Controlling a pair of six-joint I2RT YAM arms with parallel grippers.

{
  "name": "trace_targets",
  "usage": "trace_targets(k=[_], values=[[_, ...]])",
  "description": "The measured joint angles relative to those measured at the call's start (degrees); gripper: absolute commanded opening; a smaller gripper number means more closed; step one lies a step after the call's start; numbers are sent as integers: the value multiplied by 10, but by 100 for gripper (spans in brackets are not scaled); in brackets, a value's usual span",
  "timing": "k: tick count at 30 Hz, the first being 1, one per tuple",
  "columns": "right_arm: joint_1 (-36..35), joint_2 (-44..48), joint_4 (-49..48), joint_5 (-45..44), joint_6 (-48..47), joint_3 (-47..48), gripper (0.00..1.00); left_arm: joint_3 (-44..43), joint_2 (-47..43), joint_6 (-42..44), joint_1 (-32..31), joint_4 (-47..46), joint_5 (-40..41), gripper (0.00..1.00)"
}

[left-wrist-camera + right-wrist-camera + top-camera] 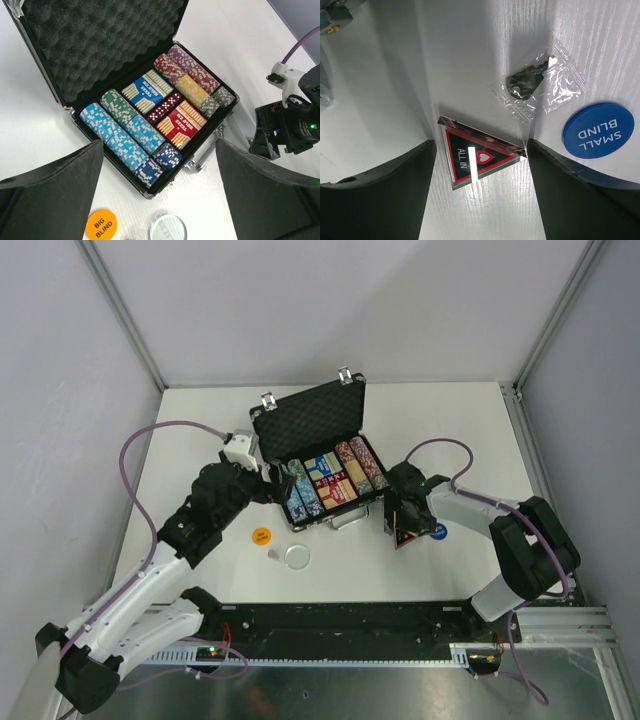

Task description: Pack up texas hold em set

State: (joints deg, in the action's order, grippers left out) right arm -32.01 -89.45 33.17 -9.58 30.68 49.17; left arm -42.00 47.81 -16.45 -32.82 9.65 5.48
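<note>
The black briefcase (305,425) of the texas hold em set lies open, its foam lid (100,45) up. Inside are rows of poker chips (125,137), a blue deck (147,90), a red deck (182,122) and red dice (164,106). My left gripper (160,146) hovers open over the case's left edge, holding nothing. The red "ALL IN" triangle (472,155) lies flat on the table right of the case. My right gripper (481,145) straddles it, open, its right finger (555,175) at the triangle's corner.
An orange "BIG BLIND" button (101,224) and a clear round button (168,229) lie in front of the case. A blue "SMALL BLIND" button (597,130) and a small plastic bag with keys (537,82) lie beside the triangle. The case handle (207,155) faces the arms.
</note>
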Motion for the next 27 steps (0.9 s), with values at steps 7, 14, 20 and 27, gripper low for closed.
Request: trace_targets(k=[7, 14, 20, 27], values=[[-6, -5, 2, 2, -2, 5, 82, 0, -1, 0, 0, 0, 2, 98], [-18, -5, 0, -5, 9, 5, 86, 1, -7, 0, 0, 0, 2, 98], [-19, -4, -1, -8, 18, 3, 85, 1, -7, 0, 0, 0, 2, 98], [-14, 10, -14, -13, 31, -11, 85, 1, -7, 0, 0, 0, 2, 98]])
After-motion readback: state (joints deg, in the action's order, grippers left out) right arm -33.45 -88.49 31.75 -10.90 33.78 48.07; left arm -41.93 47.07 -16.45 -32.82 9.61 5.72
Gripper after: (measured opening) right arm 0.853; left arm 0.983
